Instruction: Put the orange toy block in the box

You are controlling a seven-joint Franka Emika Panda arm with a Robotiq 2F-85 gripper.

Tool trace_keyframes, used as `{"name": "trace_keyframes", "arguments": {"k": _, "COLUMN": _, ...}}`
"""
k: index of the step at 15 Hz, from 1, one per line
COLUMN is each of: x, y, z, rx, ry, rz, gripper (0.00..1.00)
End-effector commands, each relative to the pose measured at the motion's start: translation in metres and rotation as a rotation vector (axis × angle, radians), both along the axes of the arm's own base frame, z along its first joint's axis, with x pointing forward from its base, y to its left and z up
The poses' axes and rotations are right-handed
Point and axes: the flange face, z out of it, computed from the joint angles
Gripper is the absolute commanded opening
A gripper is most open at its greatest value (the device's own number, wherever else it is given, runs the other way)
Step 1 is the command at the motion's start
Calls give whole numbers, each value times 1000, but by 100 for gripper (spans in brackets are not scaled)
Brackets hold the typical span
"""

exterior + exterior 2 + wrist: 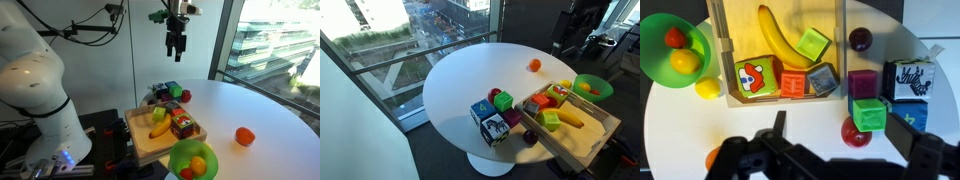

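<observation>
The orange toy block (792,84) lies inside the box (748,30), a shallow light-wood tray, against one wall. It sits between a red-and-green cube (758,78) and a grey-blue block (822,78). A banana (785,40) and a green block (813,43) also lie in the box. My gripper (845,140) is open and empty. In an exterior view it (176,45) hangs high above the table, well clear of the box (150,148). The box also shows in an exterior view (582,146).
A green bowl (660,62) with fruit sits beside the box. Outside the box are a yellow ball (707,88), a purple ball (860,39), a purple cube (862,82), a green cube (868,114), a red ball (850,133) and a white-and-black cube (908,78). An orange ball (244,136) lies apart on the round white table (250,105).
</observation>
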Motion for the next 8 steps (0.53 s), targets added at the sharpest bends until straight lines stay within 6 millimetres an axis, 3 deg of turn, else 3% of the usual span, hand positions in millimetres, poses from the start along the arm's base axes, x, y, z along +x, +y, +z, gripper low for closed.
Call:
{"name": "trace_keyframes", "arguments": {"k": 1, "x": -16, "y": -9, "z": 16, "rx": 45, "ry": 57, "rz": 61, "gripper": 100}}
{"name": "trace_keyframes", "arguments": {"k": 8, "x": -50, "y": -4, "z": 42, "rx": -5, "ry": 118, "rz": 68, "gripper": 100}}
